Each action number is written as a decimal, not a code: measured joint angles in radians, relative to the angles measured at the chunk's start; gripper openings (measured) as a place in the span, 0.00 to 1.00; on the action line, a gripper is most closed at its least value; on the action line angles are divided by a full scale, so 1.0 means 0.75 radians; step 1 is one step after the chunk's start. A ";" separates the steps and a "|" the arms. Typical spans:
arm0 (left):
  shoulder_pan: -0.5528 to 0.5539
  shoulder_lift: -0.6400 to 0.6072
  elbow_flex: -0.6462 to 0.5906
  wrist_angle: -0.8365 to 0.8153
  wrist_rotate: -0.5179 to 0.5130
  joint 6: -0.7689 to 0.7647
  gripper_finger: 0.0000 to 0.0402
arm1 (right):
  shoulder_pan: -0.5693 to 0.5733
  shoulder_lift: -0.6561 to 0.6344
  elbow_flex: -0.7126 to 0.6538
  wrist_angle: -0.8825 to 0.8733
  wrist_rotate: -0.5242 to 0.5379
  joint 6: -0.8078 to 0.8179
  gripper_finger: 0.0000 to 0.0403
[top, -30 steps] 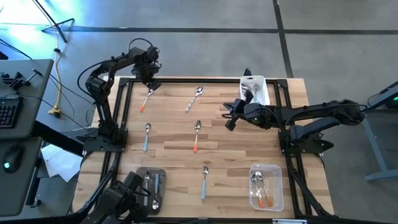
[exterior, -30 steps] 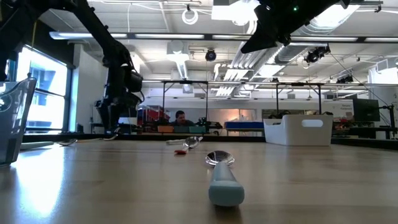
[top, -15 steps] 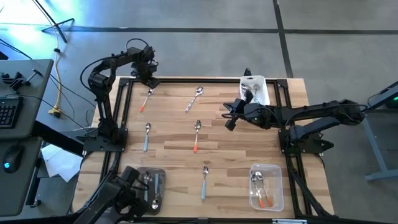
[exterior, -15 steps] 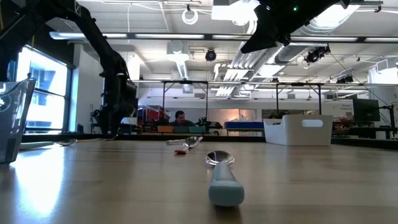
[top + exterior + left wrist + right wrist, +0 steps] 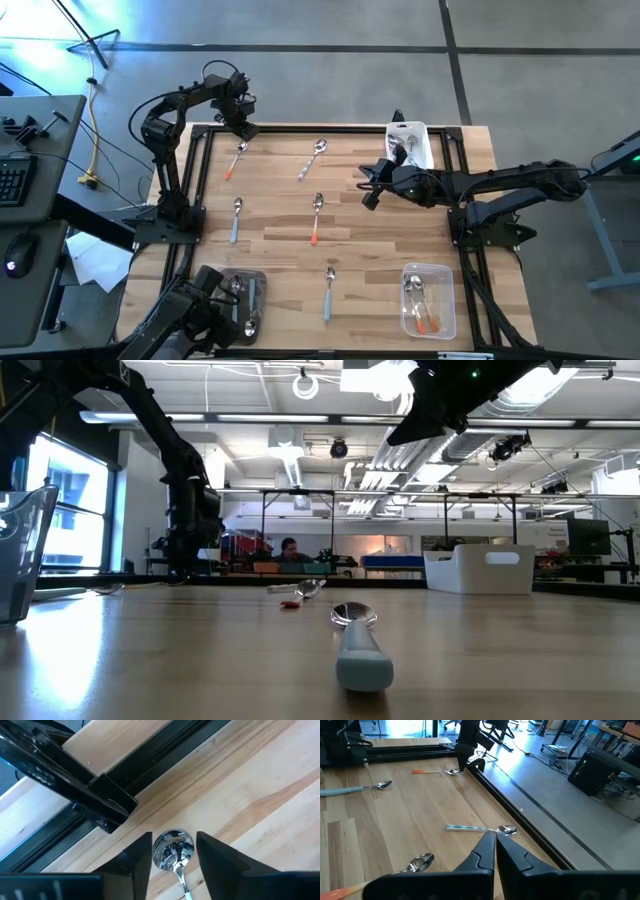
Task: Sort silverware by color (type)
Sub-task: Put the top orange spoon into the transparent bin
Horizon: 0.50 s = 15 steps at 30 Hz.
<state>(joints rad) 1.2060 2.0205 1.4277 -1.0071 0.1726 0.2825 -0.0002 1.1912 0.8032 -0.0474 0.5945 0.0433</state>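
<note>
Several spoons lie flat on the wooden table. My left gripper (image 5: 243, 130) (image 5: 173, 840) is low at the far left, open, with one finger on each side of the bowl (image 5: 172, 849) of an orange-handled spoon (image 5: 236, 160); no touch shows. My right gripper (image 5: 368, 192) (image 5: 495, 846) is shut on nothing and hovers right of centre. Loose on the table are a pale-handled spoon (image 5: 314, 158) (image 5: 480, 828), a blue-handled spoon (image 5: 236, 218), another orange-handled spoon (image 5: 316, 218) and a blue-handled spoon near the front edge (image 5: 328, 292) (image 5: 360, 655).
A white tub (image 5: 412, 145) (image 5: 478, 570) stands at the far right corner. A clear tub (image 5: 428, 298) at the near right holds spoons, and a dark tray (image 5: 243, 300) at the near left holds more. A black frame rail (image 5: 150, 755) runs along the table's far edge, close to my left gripper.
My left arm's wrist has turned a little above the far-left orange-handled spoon. The spoons and my right arm have stayed where they were.
</note>
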 joint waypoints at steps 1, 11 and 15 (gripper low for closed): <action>0.000 0.000 0.000 0.001 0.000 0.001 0.34 | 0.000 0.000 0.000 0.000 0.000 0.000 0.00; 0.004 0.000 -0.001 -0.013 0.010 0.054 0.17 | 0.000 0.000 0.000 0.000 0.000 0.000 0.00; 0.004 0.000 -0.001 -0.012 0.012 0.061 0.12 | 0.001 0.000 0.000 0.000 0.000 0.000 0.00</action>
<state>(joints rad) 1.2087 2.0205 1.4273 -1.0164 0.1818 0.3283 0.0002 1.1912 0.8032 -0.0475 0.5945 0.0433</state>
